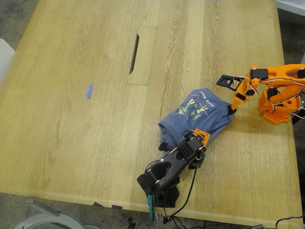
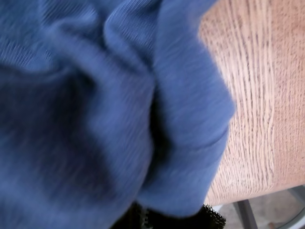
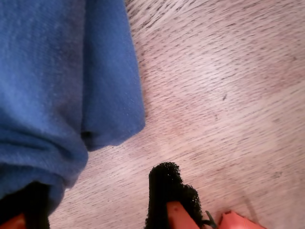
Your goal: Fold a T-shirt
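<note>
Slate-blue cotton T-shirt with a yellow-green cartoon print lies bunched on the pale oak table, toward the exterior view's right (print facing up). My first gripper is buried in the cloth's near edge; whether its jaws are closed I cannot tell. My second gripper has one black padded finger bare on the wood, the other under a fold, jaws apart.
</note>
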{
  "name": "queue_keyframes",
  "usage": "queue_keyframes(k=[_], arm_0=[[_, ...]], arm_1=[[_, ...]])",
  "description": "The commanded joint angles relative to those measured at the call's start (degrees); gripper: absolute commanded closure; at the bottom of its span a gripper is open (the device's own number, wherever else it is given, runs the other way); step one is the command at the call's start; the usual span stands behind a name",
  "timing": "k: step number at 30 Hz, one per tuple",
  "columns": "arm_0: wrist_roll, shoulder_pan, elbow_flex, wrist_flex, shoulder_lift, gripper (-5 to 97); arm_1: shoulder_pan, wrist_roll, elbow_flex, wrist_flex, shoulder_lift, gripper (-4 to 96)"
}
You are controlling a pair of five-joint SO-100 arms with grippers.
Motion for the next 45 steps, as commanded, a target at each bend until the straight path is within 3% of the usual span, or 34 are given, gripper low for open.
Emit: queue_keyframes(k=[1,11,22,30,33,38,45], arm_0=[[-2.4,-0.6,-0.5,3.0,4.0,10],[-2.3,-1.3,-2.5,3.3,4.1,8],[-1.8,-3.1,-18.4,3.9,-2.3,4],[2.1,-7.8,-29.9,2.5,-9.1,4],[5.5,-11.9,-32.8,-3.3,-11.4,6],[10.8,-19.2,-32.2,-14.7,-13.2,16],[9.7,-24.7,-24.4,-33.7,-14.8,52]], arm_1=[[0.7,0.2,-3.2,2.3,1.9,59.6],[0.4,0.3,-8.7,12.5,1.8,60.1],[-2.7,1.9,-20.9,14.0,-3.6,60.9],[-1.8,1.4,-29.4,13.4,-8.3,62.8],[-1.8,1.1,-31.3,8.8,-9.9,70.9],[-3.0,0.4,-31.8,-0.7,-13.4,90.9],[-4.5,-1.6,-35.2,-13.8,-21.8,91.2]])
